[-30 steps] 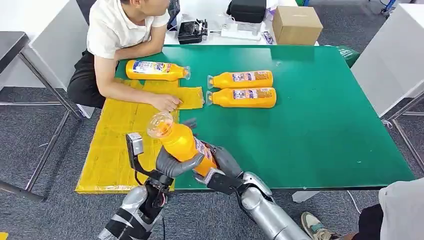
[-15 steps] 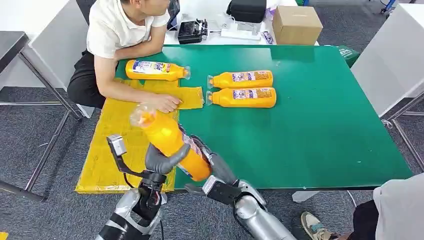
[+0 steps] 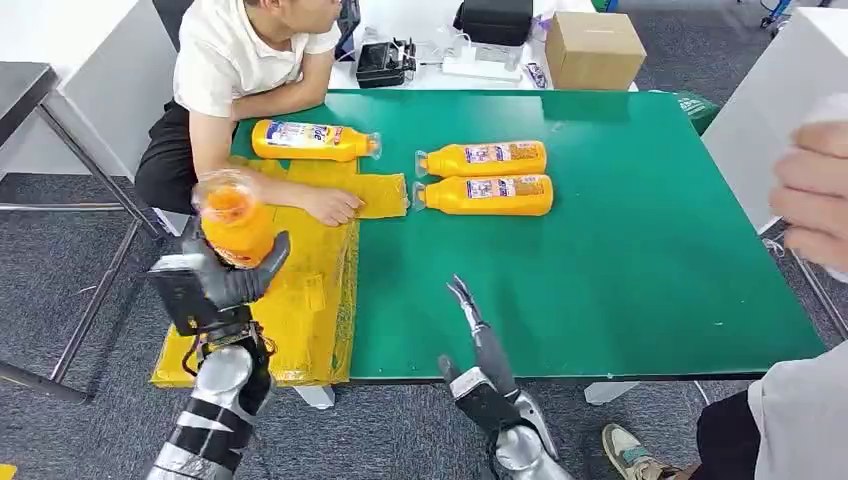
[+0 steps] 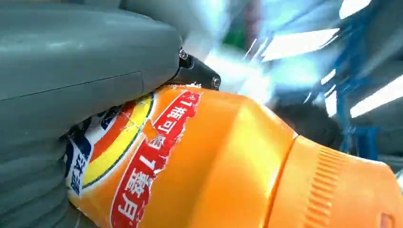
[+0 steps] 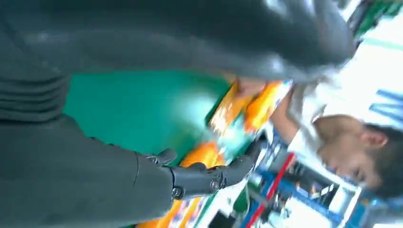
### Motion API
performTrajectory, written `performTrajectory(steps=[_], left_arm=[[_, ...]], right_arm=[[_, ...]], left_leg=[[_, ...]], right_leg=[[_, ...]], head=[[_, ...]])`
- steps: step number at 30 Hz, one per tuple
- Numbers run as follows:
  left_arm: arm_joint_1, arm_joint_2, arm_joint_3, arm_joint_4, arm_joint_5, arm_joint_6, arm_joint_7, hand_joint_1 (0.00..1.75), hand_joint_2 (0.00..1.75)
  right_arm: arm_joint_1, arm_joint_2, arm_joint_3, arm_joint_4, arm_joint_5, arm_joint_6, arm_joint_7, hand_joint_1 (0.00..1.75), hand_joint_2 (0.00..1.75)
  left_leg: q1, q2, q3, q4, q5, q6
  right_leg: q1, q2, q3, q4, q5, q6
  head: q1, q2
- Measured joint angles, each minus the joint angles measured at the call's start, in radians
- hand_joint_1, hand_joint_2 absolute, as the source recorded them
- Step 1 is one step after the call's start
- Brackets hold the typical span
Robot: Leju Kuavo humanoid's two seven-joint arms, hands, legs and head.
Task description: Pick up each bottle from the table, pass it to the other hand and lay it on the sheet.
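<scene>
Left hand (image 3: 222, 283) grips an orange bottle (image 3: 232, 222), held above the yellow sheet (image 3: 300, 300) near its left edge, bottle end-on toward the camera. In the left wrist view the grey thumb lies across the bottle's label. Right hand (image 3: 478, 335) is over the near edge of the green table (image 3: 620, 260), fingers straight and extended, holding nothing. One bottle (image 3: 312, 140) lies on its side at the far end of the sheet, cap pointing right. Two more bottles (image 3: 485, 158) (image 3: 487, 194) lie side by side on the bare table, just right of the sheet, caps toward it. A person (image 3: 240, 70) sits at the far left corner, one hand (image 3: 335, 205) resting on the sheet. A second person's hand (image 3: 812, 195) is at the right edge. A cardboard box (image 3: 592, 48) stands beyond the table.
</scene>
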Motion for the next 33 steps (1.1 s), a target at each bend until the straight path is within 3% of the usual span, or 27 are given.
performTrajectory(steps=[3, 5, 11, 19, 24, 25, 31, 32, 33], left_arm=[[-0.032, -0.008, 0.102, 0.082, -0.56, 0.031, 0.011, 1.75, 1.75], [-0.047, -0.017, 0.155, 0.128, -0.722, 0.034, 0.007, 1.75, 1.75], [-0.133, -0.029, 0.214, 0.322, -0.667, 0.03, 0.081, 1.75, 1.75], [-0.321, -0.019, 0.157, 0.69, -0.863, -0.107, 0.307, 1.75, 1.75], [-0.376, -0.015, 0.149, 0.827, -0.839, -0.192, 0.331, 1.75, 1.75], [-0.385, -0.014, 0.145, 0.843, -0.846, -0.206, 0.345, 1.2, 1.75], [-0.443, -0.014, 0.119, 0.915, -0.868, -0.388, 0.423, 1.2, 1.75], [-0.448, -0.014, 0.118, 0.92, -0.867, -0.394, 0.425, 1.01, 1.75], [-0.451, -0.014, 0.117, 0.925, -0.866, -0.398, 0.425, 0.44, 1.75]], right_arm=[[-0.001, -0.004, -0.038, -0.01, -0.033, 0.031, 0.0, 0.0, 0.0], [-0.002, -0.004, -0.05, -0.011, -0.043, 0.041, 0.0, 0.0, 0.0], [-0.005, 0.001, -0.061, -0.019, -0.083, 0.055, -0.001, 0.0, 0.0], [-0.014, 0.029, -0.041, -0.019, -0.145, 0.113, -0.001, 0.0, 0.0], [-0.014, 0.035, -0.021, -0.019, -0.163, 0.113, -0.001, 0.0, 0.0], [-0.014, 0.035, -0.019, -0.019, -0.165, 0.11, -0.001, 0.0, 0.0], [-0.014, 0.035, -0.015, -0.018, -0.179, 0.107, -0.001, 0.0, 0.0], [-0.014, 0.035, -0.013, -0.017, -0.179, 0.107, -0.001, 0.0, 0.0], [-0.014, 0.035, -0.012, -0.017, -0.179, 0.107, -0.001, 0.0, 0.0]], left_leg=[[0.0, 0.0, 0.0, 0.0, 0.0, 0.0], [0.0, 0.001, 0.001, 0.0, 0.0, 0.0], [0.001, 0.001, 0.001, 0.0, 0.001, 0.0], [0.0, 0.001, 0.0, 0.0, 0.001, 0.0], [0.0, 0.001, 0.0, 0.0, 0.001, 0.0], [0.0, 0.001, 0.0, 0.0, 0.001, 0.0], [0.0, 0.001, 0.001, 0.0, 0.001, 0.0], [0.0, 0.001, 0.001, 0.0, 0.001, 0.0], [0.0, 0.001, 0.002, 0.0, 0.001, 0.0]], right_leg=[[0.0, 0.0, 0.0, 0.0, 0.0, 0.0], [0.0, 0.0, 0.0, 0.0, 0.0, 0.0], [0.001, 0.0, 0.0, 0.0, 0.0, 0.0], [0.0, 0.0, 0.001, 0.0, 0.0, 0.0], [0.0, 0.0, 0.0, 0.0, 0.0, 0.0], [0.0, 0.0, 0.0, 0.0, 0.0, 0.0], [0.0, 0.0, 0.001, 0.0, 0.0, 0.0], [0.0, 0.0, 0.002, 0.0, 0.0, 0.0], [0.0, 0.0, 0.002, 0.0, 0.0, 0.0]], head=[[0.0, 0.0], [0.0, 0.0], [0.0, 0.0], [0.0, 0.0], [0.0, 0.0], [0.0, 0.0], [0.0, 0.0], [0.0, 0.0], [0.0, 0.0]])
